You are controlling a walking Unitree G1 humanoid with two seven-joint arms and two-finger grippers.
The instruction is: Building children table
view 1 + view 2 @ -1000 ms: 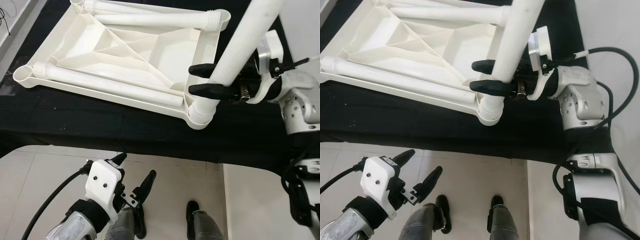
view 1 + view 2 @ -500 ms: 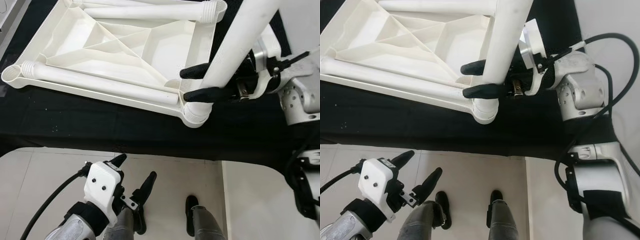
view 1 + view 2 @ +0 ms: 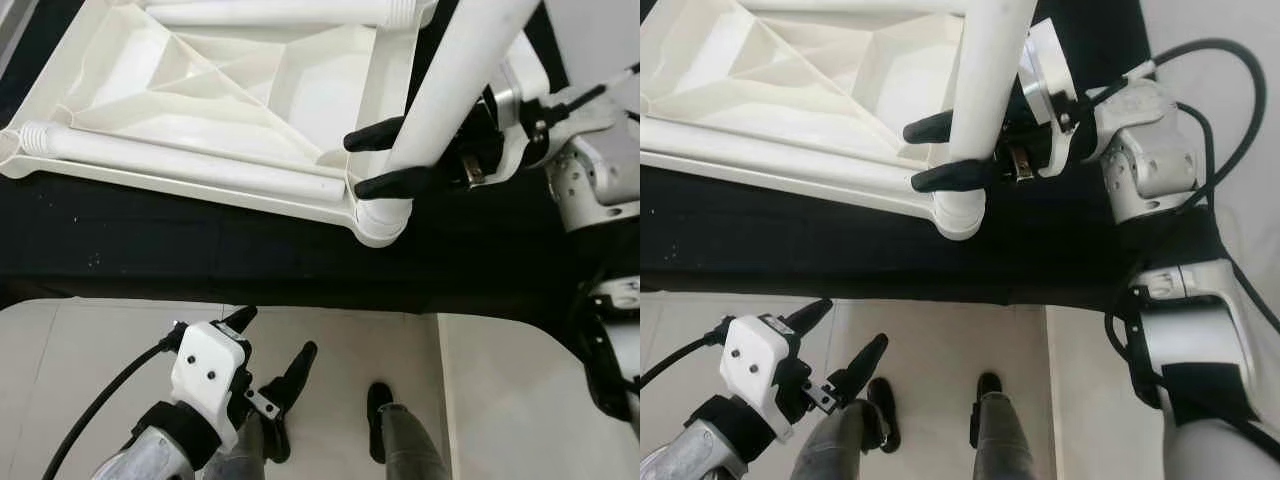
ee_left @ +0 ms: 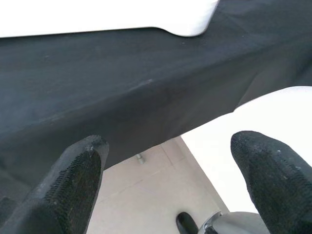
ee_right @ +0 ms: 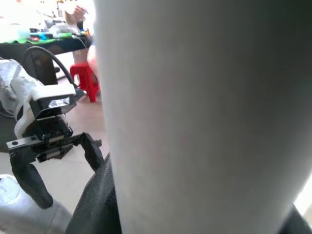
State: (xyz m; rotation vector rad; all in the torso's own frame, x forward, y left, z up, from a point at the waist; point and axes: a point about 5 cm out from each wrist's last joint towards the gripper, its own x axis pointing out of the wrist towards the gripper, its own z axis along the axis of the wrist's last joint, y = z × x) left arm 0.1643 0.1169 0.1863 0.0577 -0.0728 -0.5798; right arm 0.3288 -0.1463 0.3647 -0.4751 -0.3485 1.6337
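Hanging low at your left, the left gripper (image 3: pixel 268 352) idles over pale floor with its 2 black fingers spread apart and nothing between them — clear of the work, just short of the black cloth's near edge.

Move forward and you meet the tabletop (image 3: pixel 250 90), a white ribbed panel lying underside-up on the black cloth (image 3: pixel 150 250) so its corner sockets face upward. 2 loose legs (image 3: pixel 190 165) lie along its ribs, one near you and one at the far side, parked where you can reach them.

At the near right corner socket (image 3: pixel 383 215) your right gripper (image 3: pixel 385 160) is clamped around the standing leg (image 3: pixel 450 90), fingers closed on either side low on the tube — a hold that looks meant to steer its base into the socket. The leg tilts away to the upper right, so it is probably not seated square yet.

That socket sits close to the cloth's near edge, with open floor beyond. To the right of the leg your silver arm crowds the space; room to straighten lies mostly leftward, over the panel.
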